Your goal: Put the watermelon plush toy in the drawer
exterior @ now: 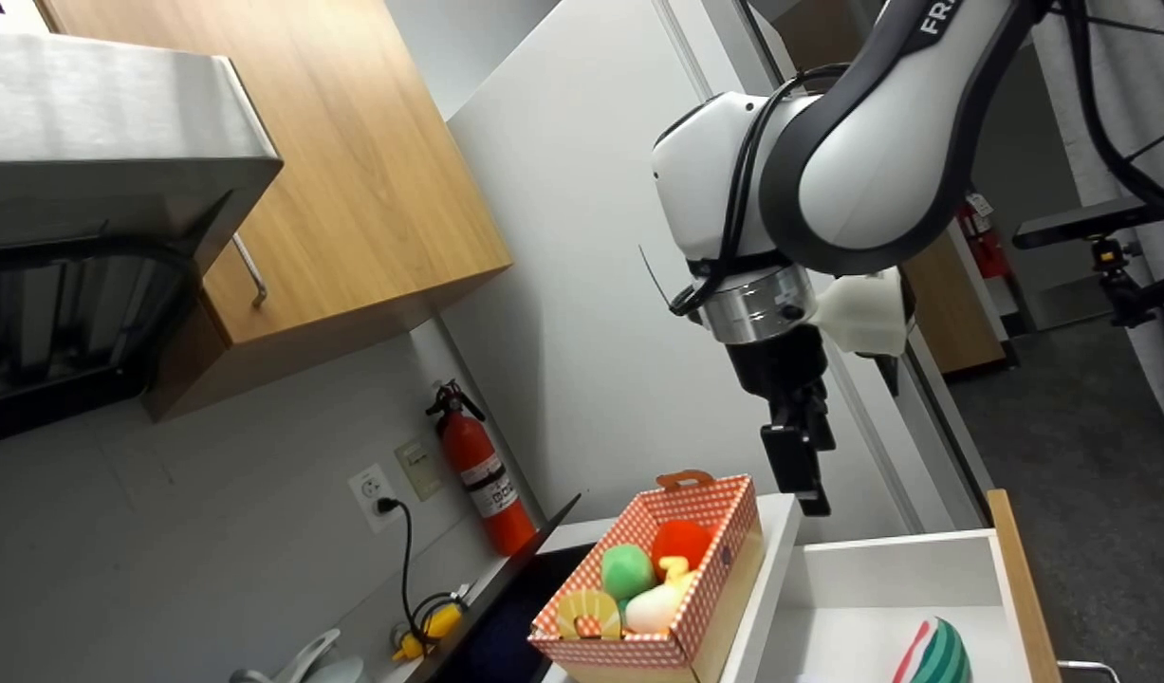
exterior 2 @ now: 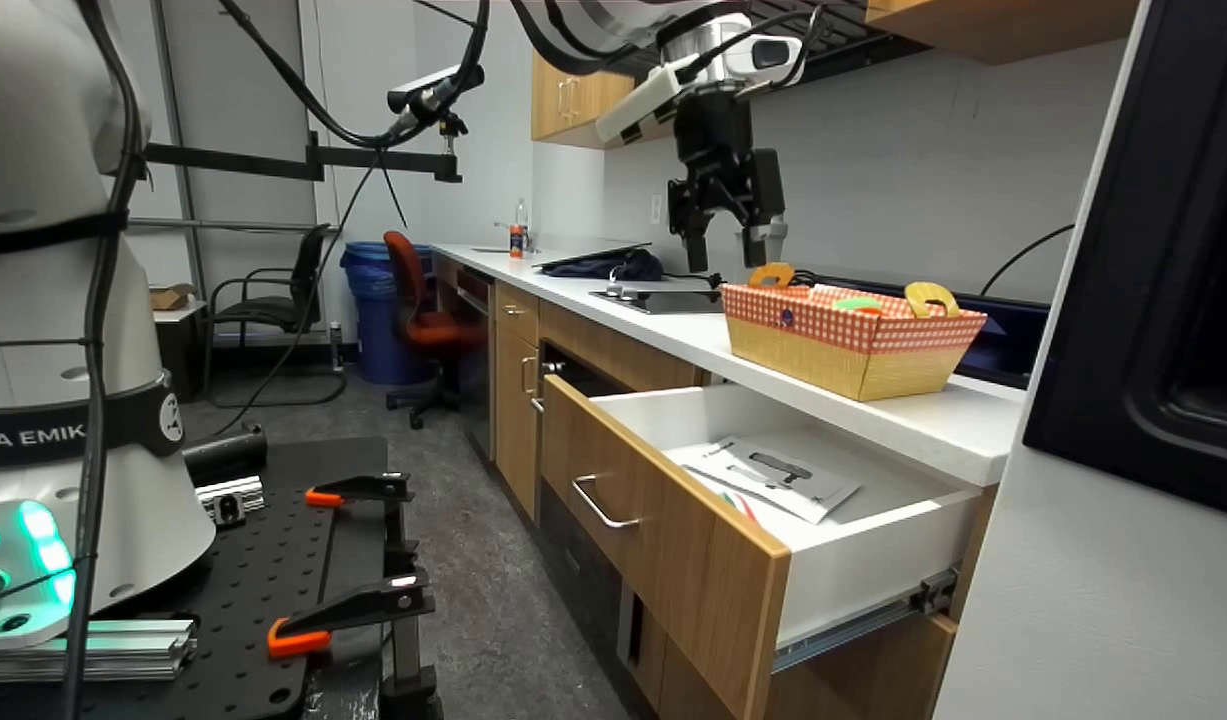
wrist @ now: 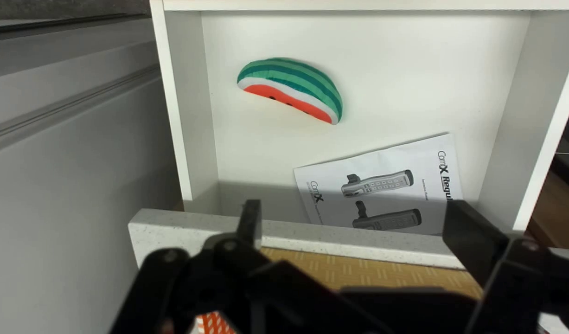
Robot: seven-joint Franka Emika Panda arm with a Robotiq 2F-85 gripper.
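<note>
The watermelon plush toy point(wrist: 291, 88), a half-round slice with striped green rind and red face, lies on the drawer floor, toward the upper left in the wrist view. It shows partly in an exterior view point(exterior: 934, 653), and only a sliver of it point(exterior 2: 741, 505) shows over the drawer front. The white drawer point(wrist: 405, 69) is pulled open; its wood front point(exterior 2: 663, 540) and its wood edge point(exterior: 1023, 588) show in both exterior views. My gripper point(wrist: 354, 222) is open with nothing between its fingers. It hangs above the counter edge beside the basket in both exterior views point(exterior: 800, 474) point(exterior 2: 725, 245), apart from the toy.
A red-checked basket point(exterior: 714, 617) with several soft toys stands on the white counter point(exterior 2: 923, 430) right beside the drawer. A printed booklet point(wrist: 381, 185) lies in the drawer. A fire extinguisher point(exterior: 487, 479) stands by the wall. A tall light panel point(wrist: 71, 208) rises beside the drawer.
</note>
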